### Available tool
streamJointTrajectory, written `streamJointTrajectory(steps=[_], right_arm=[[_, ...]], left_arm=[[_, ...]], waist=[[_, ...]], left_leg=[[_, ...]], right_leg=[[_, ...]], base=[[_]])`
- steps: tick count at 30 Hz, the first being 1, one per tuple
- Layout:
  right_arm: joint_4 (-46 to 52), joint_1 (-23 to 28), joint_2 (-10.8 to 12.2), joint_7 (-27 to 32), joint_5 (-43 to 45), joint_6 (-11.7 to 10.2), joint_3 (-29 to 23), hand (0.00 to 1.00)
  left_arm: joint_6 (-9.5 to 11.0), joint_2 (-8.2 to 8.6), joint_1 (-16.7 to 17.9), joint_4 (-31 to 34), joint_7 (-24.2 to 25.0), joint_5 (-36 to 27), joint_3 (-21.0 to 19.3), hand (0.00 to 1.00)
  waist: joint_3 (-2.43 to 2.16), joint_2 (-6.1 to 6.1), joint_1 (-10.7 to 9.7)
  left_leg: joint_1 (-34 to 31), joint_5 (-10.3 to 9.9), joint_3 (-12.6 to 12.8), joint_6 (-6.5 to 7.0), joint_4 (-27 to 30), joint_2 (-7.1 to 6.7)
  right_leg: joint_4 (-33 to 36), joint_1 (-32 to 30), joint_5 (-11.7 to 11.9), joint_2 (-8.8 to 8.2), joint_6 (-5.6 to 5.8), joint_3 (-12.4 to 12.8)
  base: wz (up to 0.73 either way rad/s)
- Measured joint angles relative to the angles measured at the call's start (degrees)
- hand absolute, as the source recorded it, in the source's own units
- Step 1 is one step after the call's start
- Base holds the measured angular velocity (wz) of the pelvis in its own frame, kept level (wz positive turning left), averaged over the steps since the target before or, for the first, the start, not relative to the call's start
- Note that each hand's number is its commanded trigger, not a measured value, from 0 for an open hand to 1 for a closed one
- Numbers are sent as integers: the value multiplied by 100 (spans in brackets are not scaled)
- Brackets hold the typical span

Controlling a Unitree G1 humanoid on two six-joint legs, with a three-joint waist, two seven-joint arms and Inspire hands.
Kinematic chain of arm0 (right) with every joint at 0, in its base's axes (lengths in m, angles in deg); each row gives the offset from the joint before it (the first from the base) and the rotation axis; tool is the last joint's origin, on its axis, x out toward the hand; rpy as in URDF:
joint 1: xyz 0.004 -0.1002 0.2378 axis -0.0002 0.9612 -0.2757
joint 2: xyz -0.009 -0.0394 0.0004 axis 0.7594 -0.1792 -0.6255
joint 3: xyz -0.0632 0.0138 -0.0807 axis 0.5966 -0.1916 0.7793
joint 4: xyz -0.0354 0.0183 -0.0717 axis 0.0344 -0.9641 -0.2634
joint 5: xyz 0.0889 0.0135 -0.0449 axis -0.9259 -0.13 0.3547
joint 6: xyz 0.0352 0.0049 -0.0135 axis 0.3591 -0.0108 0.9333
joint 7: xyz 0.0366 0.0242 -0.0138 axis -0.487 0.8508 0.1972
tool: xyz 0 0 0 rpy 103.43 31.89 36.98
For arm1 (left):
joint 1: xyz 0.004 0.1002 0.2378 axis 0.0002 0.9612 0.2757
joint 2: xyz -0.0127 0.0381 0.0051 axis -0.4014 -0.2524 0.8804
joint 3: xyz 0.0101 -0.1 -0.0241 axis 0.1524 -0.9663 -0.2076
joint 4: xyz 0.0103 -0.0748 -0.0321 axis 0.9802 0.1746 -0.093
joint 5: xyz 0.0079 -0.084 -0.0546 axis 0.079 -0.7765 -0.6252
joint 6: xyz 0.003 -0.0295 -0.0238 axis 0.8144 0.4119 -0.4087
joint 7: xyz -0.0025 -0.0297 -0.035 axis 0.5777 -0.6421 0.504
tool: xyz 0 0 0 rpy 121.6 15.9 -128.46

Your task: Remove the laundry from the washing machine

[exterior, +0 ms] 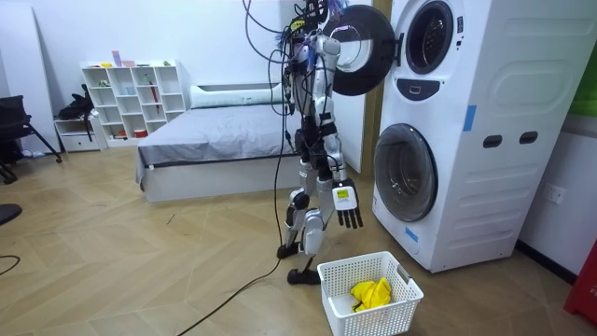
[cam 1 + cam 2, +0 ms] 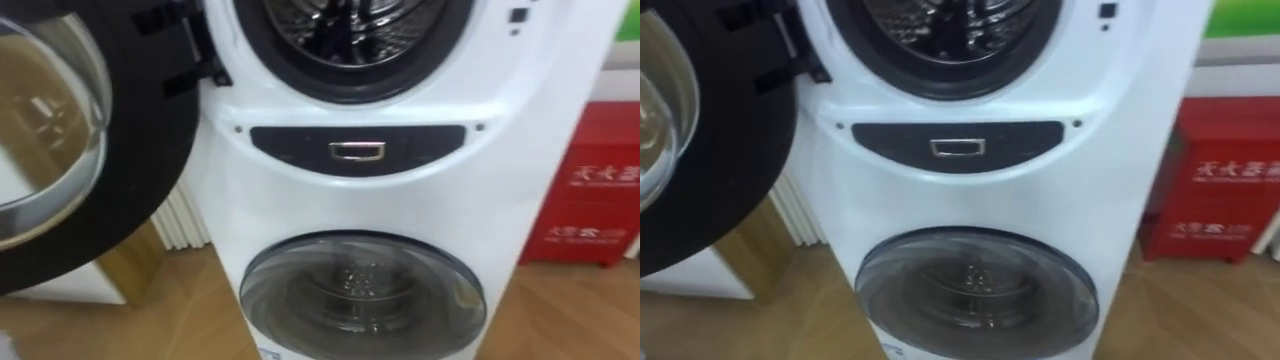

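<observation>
I stand facing a white stacked washing machine point(image 1: 466, 121). Its upper door point(image 2: 70, 130), black-rimmed with a glass bowl, hangs swung open at my left. The upper drum point(image 2: 345, 25) is open, showing ribbed metal and a dark shape I cannot make out. The lower door point(image 2: 362, 295) is closed. In the room view a white basket point(image 1: 370, 297) sits on the floor by my feet, with a yellow cloth point(image 1: 371, 293) inside. My right hand point(image 1: 347, 217) hangs at my side below the drum, fingers straight and empty.
A dark control panel point(image 2: 357, 150) sits between the two doors. A red box point(image 2: 592, 190) stands on the floor right of the machine. A white radiator point(image 2: 180, 220) is behind the open door. A bed point(image 1: 215, 149) and white shelf point(image 1: 131, 98) stand behind me.
</observation>
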Motion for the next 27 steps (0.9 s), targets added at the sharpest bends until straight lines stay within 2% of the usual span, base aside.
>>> streamJointTrajectory(steps=[4,6,7,9,10,12,13,15,17,19,20,21,22,23,24,25,26,27], right_arm=[[2,20,0,-9,-41,0,-110,0],[18,46,-3,-10,-16,1,-202,0],[42,56,-4,-12,18,-2,-230,0],[49,71,-40,1,213,-12,-309,0],[56,76,-53,0,222,-15,-312,0],[161,112,-105,-4,301,-26,-358,0],[171,117,-131,-4,333,-39,-357,0],[173,173,-239,6,364,-118,-359,0],[180,245,-291,47,407,-146,-389,0],[182,326,-312,58,426,-151,-598,0],[181,351,-319,64,469,-151,-762,0],[180,408,-345,97,478,-160,-813,0],[174,441,-369,107,509,-170,-813,0],[134,492,-418,117,622,-211,-817,0],[127,469,-365,108,811,-236,-812,0],[140,469,-324,111,892,-239,-809,0],[165,550,-379,133,871,-215,-813,0],[180,689,-465,222,824,-250,-920,0]], left_arm=[[-90,-366,-43,153,-7,13,-217,0],[-169,-716,-208,186,-9,-12,-284,0],[-182,-812,-261,186,-9,-9,-289,0],[-203,-1172,-589,182,-20,-8,-286,0],[-202,-1254,-675,182,-16,-8,-285,0],[-201,-1552,-937,159,19,20,-265,0],[-201,-1618,-991,143,29,53,-238,0],[-197,-1905,-1264,-76,136,106,-102,0],[-197,-2074,-1365,-277,218,97,-23,0],[-199,-2152,-1497,-458,330,92,27,0],[-201,-2230,-1507,-561,410,94,28,0],[-201,-2301,-1511,-645,474,96,27,0],[-200,-2325,-1523,-694,508,98,25,0],[-194,-2364,-1543,-864,629,106,-36,0],[-170,-2566,-1563,-1105,746,151,-283,0],[-139,-2713,-1639,-1277,777,230,-378,0],[-69,-2847,-1733,-1638,782,379,-367,0],[-85,-2885,-1816,-1988,838,355,-177,0]], waist=[[7,23,56],[7,25,167],[10,29,180],[22,53,163],[22,61,163],[21,82,153],[22,86,151],[20,81,136],[24,62,137],[45,5,138],[37,0,132],[7,-40,138],[3,-48,150],[27,28,187],[11,28,191],[2,-84,196],[-4,-219,130],[-62,-245,41]], left_leg=[[0,0,-92,0,-7,-10],[-7,0,-97,0,-7,-12],[-13,0,-105,0,-7,-13],[-30,0,-173,0,-6,-23],[-32,0,-188,0,-7,-23],[-20,0,-305,0,-8,-29],[-8,0,-308,0,-9,-29],[37,1,-426,1,-13,-38],[101,2,-467,2,-17,-35],[162,2,-463,2,-18,-15],[186,2,-449,2,-18,-5],[199,2,-451,2,-20,2],[221,9,-470,8,-20,24],[327,47,-764,45,-66,212],[329,43,-950,37,-71,392],[270,21,-910,2,23,399],[187,-114,-813,-226,291,396],[196,-155,-668,-292,271,427]], right_leg=[[0,24,1,-2,-1,-6],[-77,42,11,3,-1,1],[-100,52,11,3,-1,-8],[-103,68,11,4,-1,-11],[-103,69,11,6,-1,-10],[-93,94,11,10,-1,-11],[-89,96,11,9,-1,-8],[-62,117,10,5,-1,1],[-24,156,10,9,-1,-5],[77,154,8,12,0,1],[131,143,8,15,0,4],[195,101,8,16,-1,11],[329,40,5,21,-4,8],[810,-307,-220,161,-117,50],[298,-688,-172,655,-483,365],[-116,-870,139,776,-599,444],[-187,-991,827,747,-687,314],[-113,-889,829,747,-682,424]], base=[[10],[-5],[0],[14],[11],[0],[0],[0],[-4],[-2],[-11],[-18],[-36],[-55],[-57],[-21],[25],[43]])
